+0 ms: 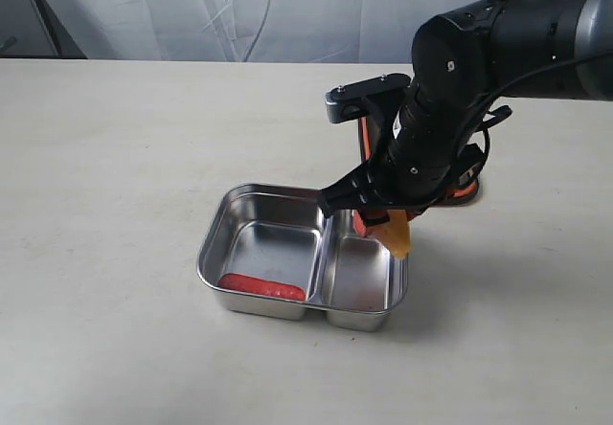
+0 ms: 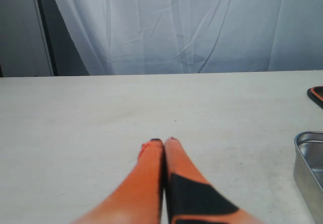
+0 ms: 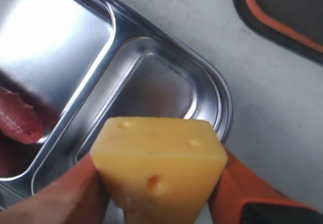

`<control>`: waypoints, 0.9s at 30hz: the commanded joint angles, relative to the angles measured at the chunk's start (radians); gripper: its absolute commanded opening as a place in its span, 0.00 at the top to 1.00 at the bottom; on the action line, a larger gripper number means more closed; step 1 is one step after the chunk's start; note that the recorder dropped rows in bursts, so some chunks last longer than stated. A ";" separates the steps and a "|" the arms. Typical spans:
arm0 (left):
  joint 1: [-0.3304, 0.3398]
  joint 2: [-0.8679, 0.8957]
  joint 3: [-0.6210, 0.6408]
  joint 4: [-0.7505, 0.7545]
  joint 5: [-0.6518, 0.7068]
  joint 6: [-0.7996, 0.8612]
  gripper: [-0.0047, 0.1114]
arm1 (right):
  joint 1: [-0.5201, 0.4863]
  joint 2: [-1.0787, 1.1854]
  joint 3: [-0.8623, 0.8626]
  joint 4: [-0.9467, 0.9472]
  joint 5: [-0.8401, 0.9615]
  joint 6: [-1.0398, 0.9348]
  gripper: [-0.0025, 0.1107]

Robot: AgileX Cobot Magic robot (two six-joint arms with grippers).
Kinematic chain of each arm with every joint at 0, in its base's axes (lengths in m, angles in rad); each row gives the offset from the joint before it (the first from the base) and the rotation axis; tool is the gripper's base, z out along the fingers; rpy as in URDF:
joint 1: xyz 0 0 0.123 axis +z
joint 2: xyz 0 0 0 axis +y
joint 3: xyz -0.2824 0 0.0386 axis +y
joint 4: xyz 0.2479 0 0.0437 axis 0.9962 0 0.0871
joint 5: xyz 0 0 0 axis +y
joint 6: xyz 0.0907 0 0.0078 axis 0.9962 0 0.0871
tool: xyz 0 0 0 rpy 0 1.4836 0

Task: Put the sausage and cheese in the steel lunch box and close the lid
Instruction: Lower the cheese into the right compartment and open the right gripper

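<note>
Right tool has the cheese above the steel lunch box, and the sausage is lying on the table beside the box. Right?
No. The sausage lies inside the steel lunch box, in its larger compartment, not beside it; the exterior view shows it. The right tool does hold the cheese above the box.

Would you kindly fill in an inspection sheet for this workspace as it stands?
Surface: pale matte tabletop, faintly specked.
Job's things: shiny two-compartment steel lunch box, uncovered; glossy red toy sausage lying in its larger compartment; yellow toy cheese wedge held over the smaller one; dark translucent orange-rimmed lid on the table beyond the box.
Clutter: nothing seen.
End effectors: right end effector shut on the cheese wedge; left end effector shut, holding nothing, over bare table.
Cables: black cable looping at the right arm's wrist.
Surroundings: white draped curtain behind the table.
</note>
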 commanded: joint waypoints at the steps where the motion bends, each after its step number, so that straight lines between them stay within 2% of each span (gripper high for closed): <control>1: 0.000 -0.007 0.005 -0.007 -0.012 0.000 0.96 | -0.004 -0.003 -0.007 0.002 -0.046 -0.014 0.54; 3: 0.000 -0.007 0.005 -0.007 -0.012 0.000 0.96 | -0.004 -0.003 -0.007 0.002 -0.058 -0.014 0.52; 6: 0.000 -0.007 0.005 -0.007 -0.012 0.000 0.96 | -0.004 -0.003 -0.007 0.002 -0.047 -0.014 0.34; 8: 0.000 -0.007 0.005 -0.007 -0.012 0.000 0.96 | -0.004 -0.003 -0.007 -0.009 -0.027 -0.023 0.27; 20: 0.000 -0.007 0.005 -0.005 -0.012 0.000 0.96 | -0.003 -0.003 -0.007 0.032 0.011 -0.094 0.28; 24: 0.000 -0.007 0.005 -0.005 -0.012 0.000 0.96 | -0.010 -0.003 -0.033 0.016 0.026 -0.094 0.43; 27: 0.000 -0.007 0.005 -0.005 -0.012 0.000 0.96 | -0.052 -0.003 -0.099 -0.009 0.074 -0.094 0.44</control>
